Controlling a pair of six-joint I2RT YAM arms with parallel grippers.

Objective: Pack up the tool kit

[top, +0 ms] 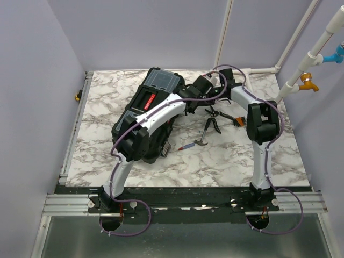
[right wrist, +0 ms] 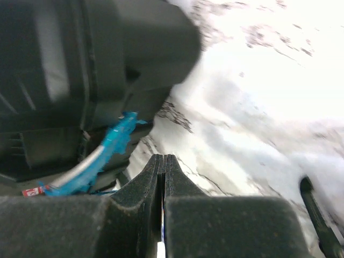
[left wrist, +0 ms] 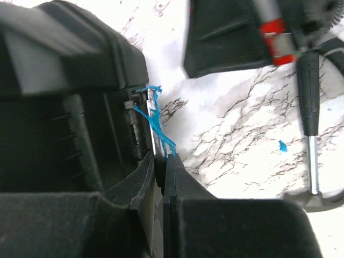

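The black toolbox point(top: 141, 115) lies tilted on the marble table, with its red handle point(top: 150, 99) and a grey lid compartment point(top: 160, 80) facing up. My left gripper point(top: 185, 107) is at the box's right side. In the left wrist view it point(left wrist: 163, 161) is shut on the frayed teal latch point(left wrist: 154, 122) of the toolbox point(left wrist: 64, 107). My right gripper point(top: 214, 95) hangs by the box's far right corner. In the right wrist view it point(right wrist: 163, 159) is shut, just right of a teal latch point(right wrist: 110, 145) on the toolbox point(right wrist: 80, 64).
Loose tools lie right of the box: a hammer point(top: 201, 141) point(left wrist: 310, 107), a small screwdriver point(top: 185, 147), black pliers point(top: 215, 114) and an orange-handled tool point(top: 240, 121). White pipes with a blue and an orange fitting stand at the back right point(top: 309, 80).
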